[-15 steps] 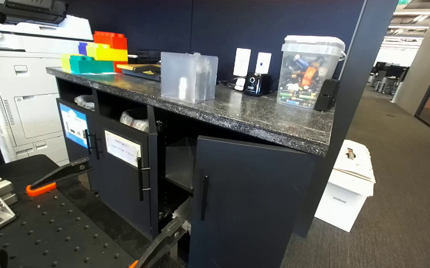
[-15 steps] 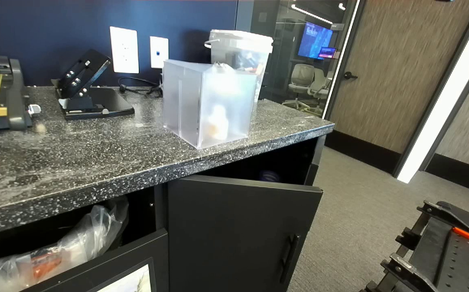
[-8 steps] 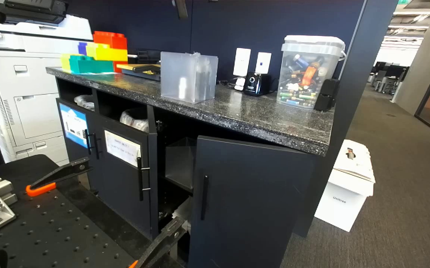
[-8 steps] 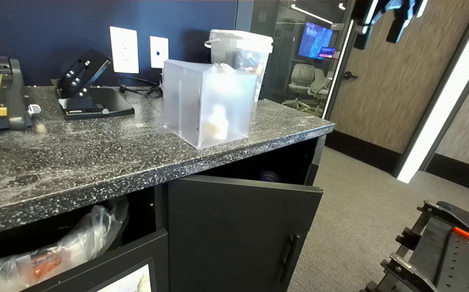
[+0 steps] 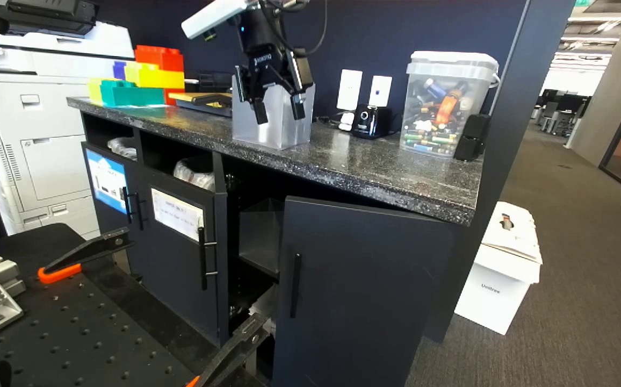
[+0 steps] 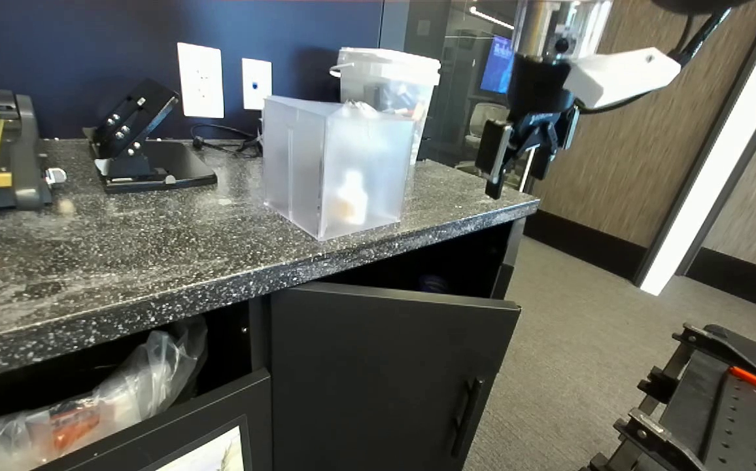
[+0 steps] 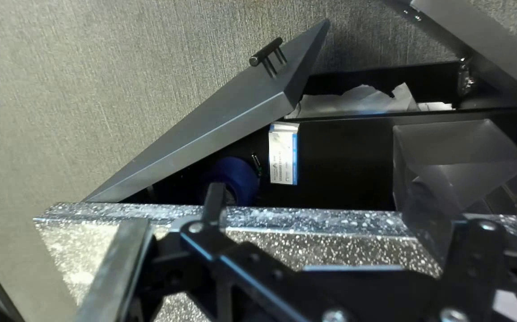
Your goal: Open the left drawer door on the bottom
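The left drawer door [image 6: 378,366] is a dark panel standing swung open, with its black bar handle [image 6: 466,418] near the right edge. It shows nearly edge-on in an exterior view [image 5: 222,258] and partly at the upper right of the wrist view [image 7: 486,40]. The matching door [image 5: 364,285], with its handle near the left edge, also stands partly open. My gripper [image 5: 279,109] is open and empty, pointing down in the air around the counter's front edge, above handle height. It also shows in an exterior view [image 6: 516,180] and the wrist view [image 7: 345,210]. It touches neither door.
The speckled counter [image 5: 407,172] carries a frosted box [image 6: 299,176] and a bucket of batteries [image 5: 439,113]. A clamp [image 5: 240,344] on the black perforated cart [image 5: 90,322] sits close before the cabinet. A blue roll [image 7: 243,179] and a small box [image 7: 283,154] lie inside the cabinet.
My gripper has come down into both exterior views from above, and most of it now shows over the counter's level. Both doors and the objects have not moved.
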